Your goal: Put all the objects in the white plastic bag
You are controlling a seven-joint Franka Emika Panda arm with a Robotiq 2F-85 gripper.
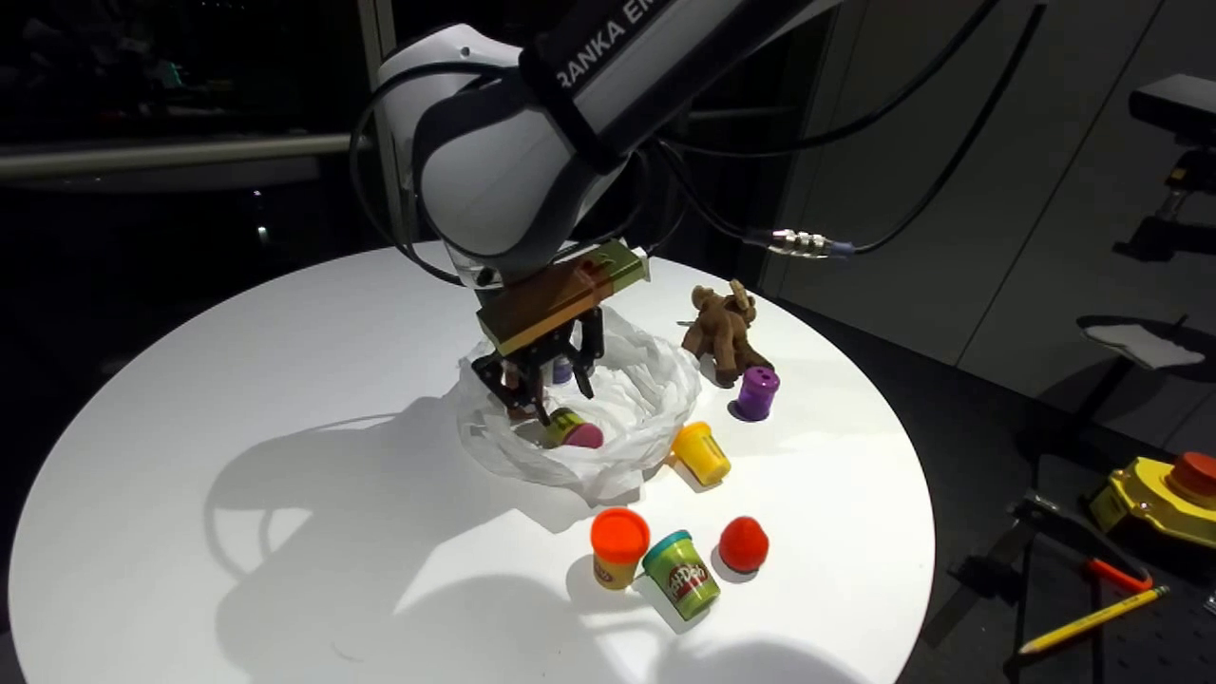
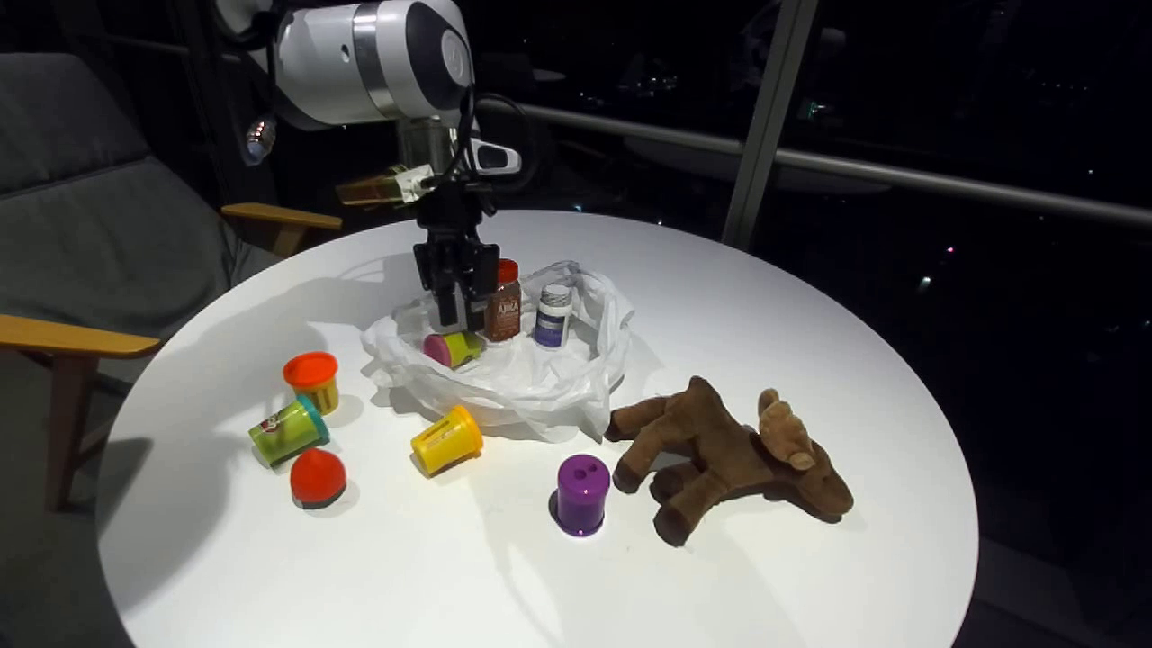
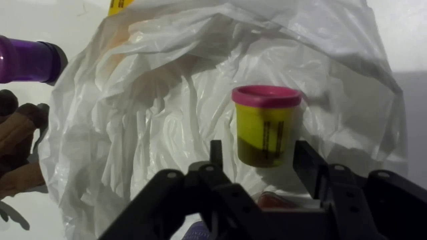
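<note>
Much of the round white counter (image 1: 142, 456) lay bare beside the crumpled white plastic bag (image 1: 655, 413), itself clear of the counter's edge; within, the half-spread gripper (image 1: 566, 408) hung just over a yellow, pink-lidded cylindrical tub (image 3: 263, 133).

I see a lab or an office; I can't tell which. My robot arm (image 1: 503, 190) and a yellow box (image 1: 1151, 508) with a red button (image 1: 1195, 474) look like a lab. The grey chair (image 2: 99, 198), big dark windows (image 2: 909, 135) and round white surface (image 1: 133, 494) look like an office.
</note>
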